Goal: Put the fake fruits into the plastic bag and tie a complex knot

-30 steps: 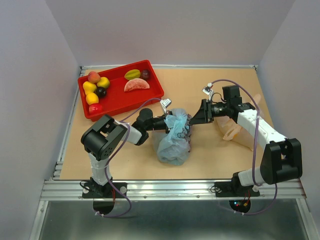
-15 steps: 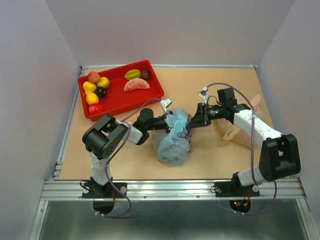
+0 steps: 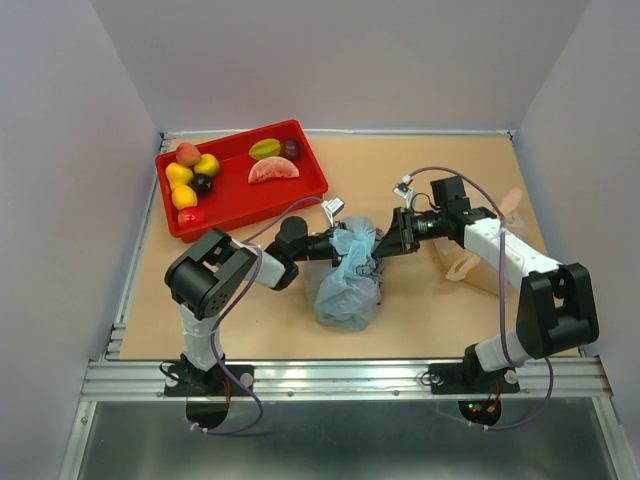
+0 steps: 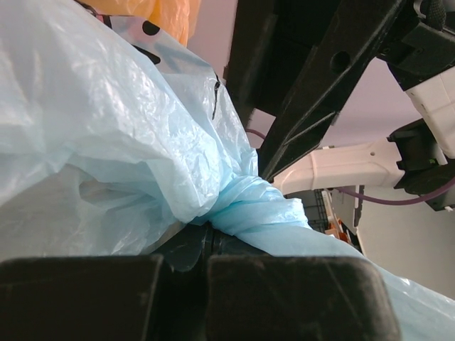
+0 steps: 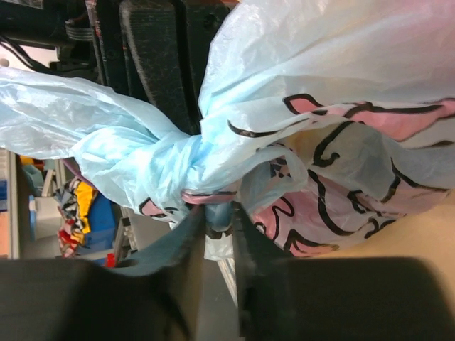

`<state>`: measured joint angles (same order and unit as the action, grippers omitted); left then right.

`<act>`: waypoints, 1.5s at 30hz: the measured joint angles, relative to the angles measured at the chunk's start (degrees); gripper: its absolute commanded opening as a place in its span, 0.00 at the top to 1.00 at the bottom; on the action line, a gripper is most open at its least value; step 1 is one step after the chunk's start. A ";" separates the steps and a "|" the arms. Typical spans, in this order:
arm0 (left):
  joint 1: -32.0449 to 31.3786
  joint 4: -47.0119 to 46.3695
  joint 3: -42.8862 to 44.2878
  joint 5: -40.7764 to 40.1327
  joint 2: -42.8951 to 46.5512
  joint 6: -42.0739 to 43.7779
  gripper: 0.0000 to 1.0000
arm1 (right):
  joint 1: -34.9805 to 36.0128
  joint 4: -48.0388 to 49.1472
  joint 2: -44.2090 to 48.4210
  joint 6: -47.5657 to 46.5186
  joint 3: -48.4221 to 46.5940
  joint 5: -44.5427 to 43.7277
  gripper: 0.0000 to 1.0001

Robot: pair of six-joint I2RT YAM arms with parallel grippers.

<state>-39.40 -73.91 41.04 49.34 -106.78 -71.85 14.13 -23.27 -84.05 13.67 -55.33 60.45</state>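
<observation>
Top external: right claw (image 3: 384, 243) has advanced, now closing on the plastic bag (image 3: 345, 292)

No legible text; plastic bag (image 5: 341, 142) print seemingly floral only

CNT | red tray (image 3: 235, 200) x1 | peach (image 3: 187, 153) x1 | yellow pcs (image 3: 184, 195) x3 | dark plums (image 3: 202, 184) x2 | starfruit (image 3: 264, 149) x1 | melon slice (image 3: 273, 171) x1 | red pc (image 3: 191, 214) x1 | fruit tot 9 | lt-blue bag (image 3: 345, 295) x1 | knot (image 5: 153, 160) x1 | beige bag (image 3: 462, 262) x1 | arms (image 3: 500, 250) x2
</observation>
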 measured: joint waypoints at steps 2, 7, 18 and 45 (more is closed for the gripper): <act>0.00 0.35 0.00 -0.07 0.00 0.09 0.95 | 0.13 0.37 0.00 0.28 -0.04 0.74 1.00; 0.04 0.66 0.00 0.00 -0.04 0.17 0.80 | 0.17 0.50 0.07 0.09 -0.07 0.74 1.00; 1.20 0.46 -0.72 0.42 0.92 1.62 0.70 | 0.22 0.59 1.57 -0.83 0.00 0.20 1.00; 0.85 0.42 -0.92 0.13 1.88 0.79 1.00 | 0.20 0.04 1.03 -2.19 -0.09 0.74 0.78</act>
<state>-38.54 -73.49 40.12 49.47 -104.90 -71.07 14.33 -23.22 -83.02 11.49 -55.42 61.19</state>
